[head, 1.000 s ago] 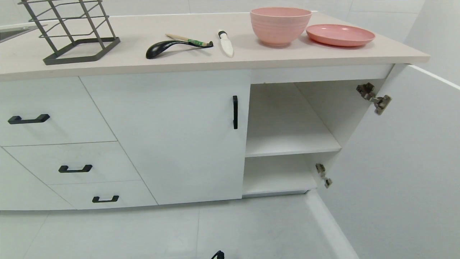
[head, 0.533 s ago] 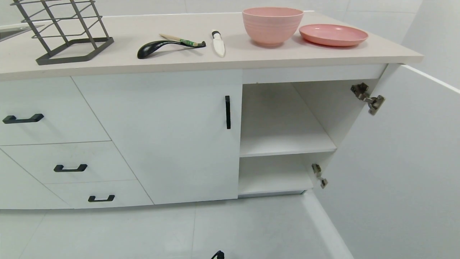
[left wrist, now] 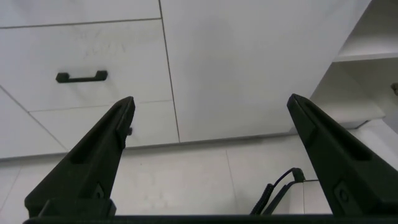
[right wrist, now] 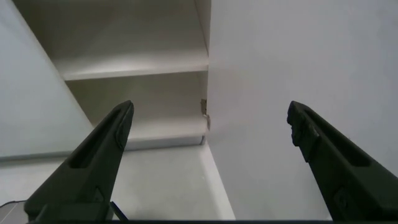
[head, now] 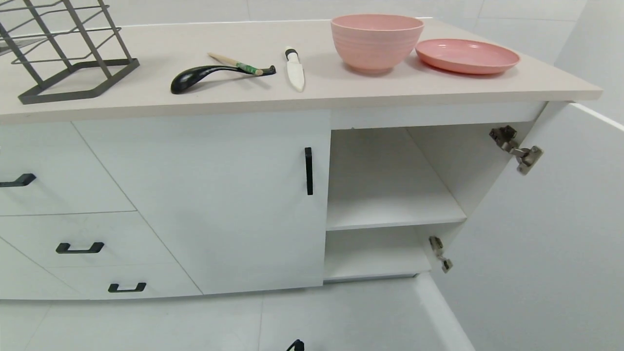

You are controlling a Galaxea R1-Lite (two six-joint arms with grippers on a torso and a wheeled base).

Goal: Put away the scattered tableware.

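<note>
On the beige countertop (head: pixel 161 53) lie a black spoon (head: pixel 195 78), a pair of wooden chopsticks with a green band (head: pixel 233 63) and a small white knife (head: pixel 294 74). To their right stand a pink bowl (head: pixel 376 41) and a pink plate (head: pixel 467 56). My left gripper (left wrist: pixel 210 106) hangs low before the white lower drawers, open, with nothing between its fingers. My right gripper (right wrist: pixel 210 109) is open too and faces the open cabinet's shelves (right wrist: pixel 134 65), beside the swung-out door (right wrist: pixel 298 81).
A dark wire rack (head: pixel 63 53) stands at the counter's left end. The right cabinet door (head: pixel 551 234) is swung wide open, baring two bare shelves (head: pixel 390 209). The left door with its black handle (head: pixel 308 170) is closed. Drawers with black handles (head: pixel 79 247) sit at left.
The head camera has moved: the whole scene has shifted down and left, so the counter looks nearer. The tableware itself has not moved.
</note>
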